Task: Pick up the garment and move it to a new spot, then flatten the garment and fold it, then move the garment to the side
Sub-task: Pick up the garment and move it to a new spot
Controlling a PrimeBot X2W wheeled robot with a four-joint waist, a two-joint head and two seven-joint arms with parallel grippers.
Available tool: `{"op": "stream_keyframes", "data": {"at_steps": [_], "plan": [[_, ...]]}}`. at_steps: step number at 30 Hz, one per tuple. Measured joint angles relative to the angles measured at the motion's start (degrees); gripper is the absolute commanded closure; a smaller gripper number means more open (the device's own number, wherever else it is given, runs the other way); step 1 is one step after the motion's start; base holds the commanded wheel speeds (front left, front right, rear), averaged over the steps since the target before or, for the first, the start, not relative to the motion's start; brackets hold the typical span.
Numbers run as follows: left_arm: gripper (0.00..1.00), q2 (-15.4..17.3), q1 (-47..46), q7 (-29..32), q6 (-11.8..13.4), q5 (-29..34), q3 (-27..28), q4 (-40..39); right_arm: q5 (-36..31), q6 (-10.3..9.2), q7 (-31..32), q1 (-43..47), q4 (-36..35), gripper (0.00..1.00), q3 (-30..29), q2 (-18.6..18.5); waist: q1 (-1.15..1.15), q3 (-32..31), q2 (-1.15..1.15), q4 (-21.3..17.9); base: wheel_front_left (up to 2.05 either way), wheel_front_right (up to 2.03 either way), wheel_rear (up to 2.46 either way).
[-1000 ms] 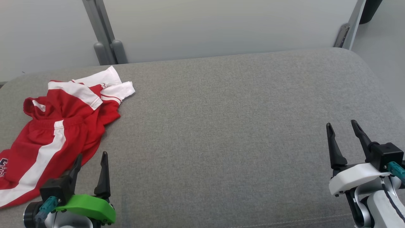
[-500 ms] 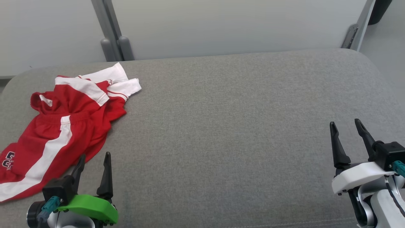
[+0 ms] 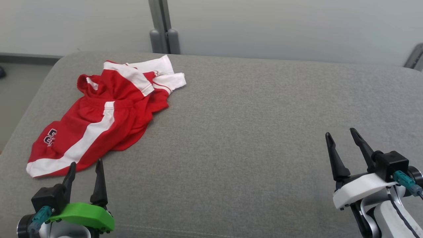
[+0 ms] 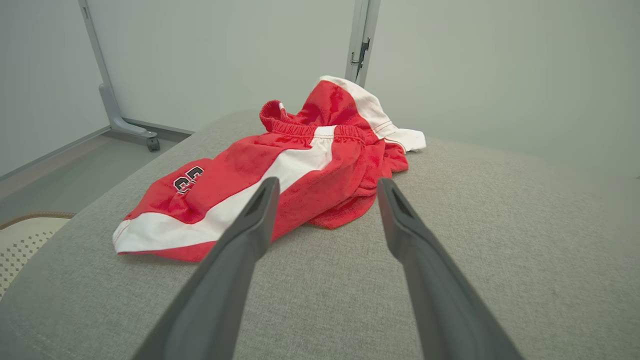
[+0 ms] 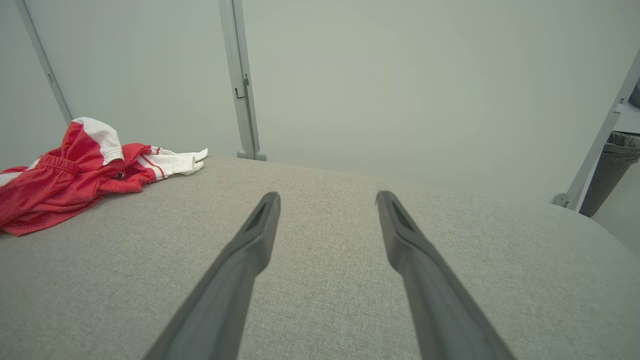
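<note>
Garment in the upper left of the head view: red and white, with white sleeves beyond the waistband. It lies crumpled on the grey cushion with nothing holding it. Count the details: two broad white side stripes, one gathered elastic waistband across the middle, and one dark number print on the near leg. The cloth looks soft and slightly napped, rumpled into folds at the top and flatter toward the white hem.

Two grippers are in play. The left gripper, on its green mount at the lower left, has its two dark tapered fingers spread wide and empty, tips near the hem. The right gripper, on its white mount at the lower right, is spread just as wide with nothing between the fingers, well apart from the garment.

The cushion is one wide slab of woven grey fabric with rounded corners. Behind it stand pale flat wall panels and a grey post. One dark bin sits at the right edge of the right wrist view; what is inside I cannot tell.
</note>
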Motion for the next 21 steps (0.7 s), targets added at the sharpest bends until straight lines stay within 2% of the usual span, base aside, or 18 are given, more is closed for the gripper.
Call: {"op": "stream_keyframes", "data": {"at_steps": [13,17,21], "plan": [[0.0,0.15,0.57,0.0,-0.33,0.02,1.45,0.4,-0.91,1.01,0.0,-0.07,1.21,0.0,0.62,1.38,0.0,-0.46,0.0,10.68,0.0,0.0,0.0],[0.0,0.52,1.12,0.0,-0.33,0.02,2.49,0.37,-1.09,1.16,0.0,-0.12,1.6,0.0,1.16,2.09,0.0,-0.71,0.0,12.34,0.0,0.0,0.0],[0.0,0.51,1.58,-0.01,-0.33,0.0,3.72,0.21,-1.38,1.69,0.0,-0.2,2.01,0.0,1.59,2.27,0.0,-0.84,0.0,12.14,0.0,0.0,0.0]]}}
